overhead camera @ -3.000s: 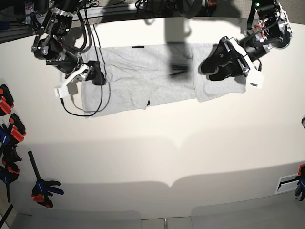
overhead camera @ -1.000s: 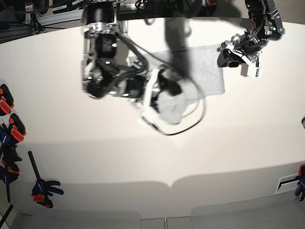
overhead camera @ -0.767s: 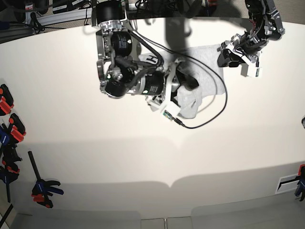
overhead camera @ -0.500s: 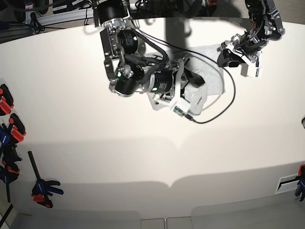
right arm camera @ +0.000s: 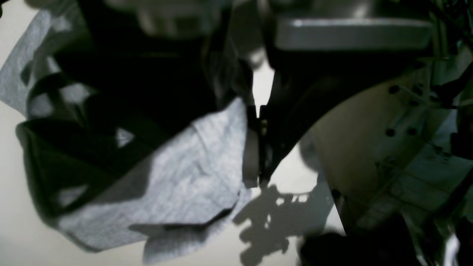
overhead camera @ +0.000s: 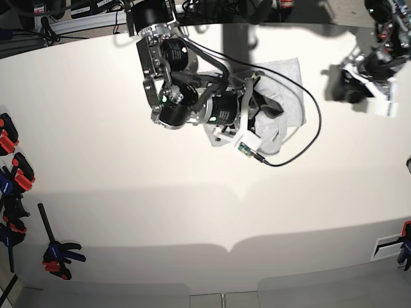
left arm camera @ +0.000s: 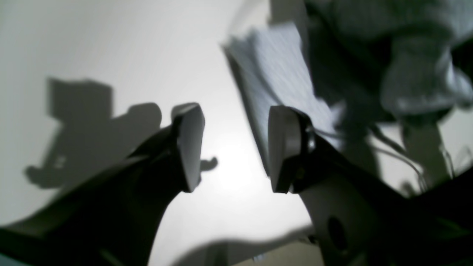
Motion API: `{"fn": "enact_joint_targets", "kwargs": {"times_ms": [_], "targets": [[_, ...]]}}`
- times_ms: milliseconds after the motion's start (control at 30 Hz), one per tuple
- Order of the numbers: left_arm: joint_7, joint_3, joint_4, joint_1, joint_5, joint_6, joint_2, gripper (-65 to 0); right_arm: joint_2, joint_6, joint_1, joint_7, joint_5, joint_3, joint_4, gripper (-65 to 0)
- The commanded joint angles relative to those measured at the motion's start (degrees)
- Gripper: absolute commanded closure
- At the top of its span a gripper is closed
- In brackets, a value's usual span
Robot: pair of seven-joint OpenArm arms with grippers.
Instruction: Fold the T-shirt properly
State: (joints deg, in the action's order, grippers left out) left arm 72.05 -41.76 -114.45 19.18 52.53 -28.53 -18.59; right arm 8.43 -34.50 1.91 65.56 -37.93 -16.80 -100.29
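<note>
the t-shirt [overhead camera: 282,96] is lying bunched at the far middle-right of the bench [overhead camera: 192,212], light heather-grey, with one flat layer against the surface and a crumpled upper layer folding over it. in the right wrist view the t-shirt [right arm camera: 177,173] is showing creased grey cloth with deep shadowed folds; no lettering is showing there. in the left wrist view the t-shirt [left arm camera: 281,85] is appearing as a blurred grey edge just beyond the far finger.

the right claw [right arm camera: 255,147] is sitting over the garment with its jaws pressed together, pinching a fold of the cloth at the tips. its arm is reaching across the bench from the far left, and a black cable [overhead camera: 308,135] is looping from it around the right side of the shirt.

the left claw [left arm camera: 232,147] is standing partly open with bare bench between its fingers, holding nothing, well apart from the shirt at the far right edge.

compared with three seconds ago, the shirt is no longer spread wide across the far bench; it is now gathered into a compact pile. compared with half a second ago, the left claw [overhead camera: 350,83] is sitting further right, away from the cloth.
</note>
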Motion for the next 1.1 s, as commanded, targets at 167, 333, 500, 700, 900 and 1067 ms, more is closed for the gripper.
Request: {"fn": "enact_joint_targets", "kwargs": {"times_ms": [167, 333, 500, 700, 900, 1067], "targets": [[-1.6, -6.9, -3.1, -0.3, 1.1, -0.2, -0.5, -26.7, 0.6, 0.0, 1.1, 0.7, -6.6, -0.1, -1.2, -4.4], [-1.6, -7.3, -3.1, -0.1, 1.2, -0.1, -0.5, -26.7, 0.6, -0.2, 1.1, 1.4, -15.2, -1.6, -1.2, -32.4], [-1.8, -7.3, -3.1, -0.1, 1.2, -0.1, -0.5, -26.7, 0.6, -4.9, 1.3, 4.1, -24.2, -3.2, -1.2, -32.3], [-1.8, -7.3, -3.1, -0.1, 1.7, -0.1, -0.5, -26.7, 0.6, -5.5, 4.8, 4.1, -20.4, 0.9, -1.3, -32.3], [-1.6, -7.3, -3.1, -0.1, 6.1, -0.1, -0.5, -26.7, 0.6, -4.5, 6.6, 4.3, -3.9, 11.8, -1.3, -32.3], [0.3, -6.4, -3.1, -0.2, 23.3, -4.7, 1.1, -26.7, 0.4, -3.0, 5.5, -0.7, 0.9, 17.3, -1.1, -32.3]]}}
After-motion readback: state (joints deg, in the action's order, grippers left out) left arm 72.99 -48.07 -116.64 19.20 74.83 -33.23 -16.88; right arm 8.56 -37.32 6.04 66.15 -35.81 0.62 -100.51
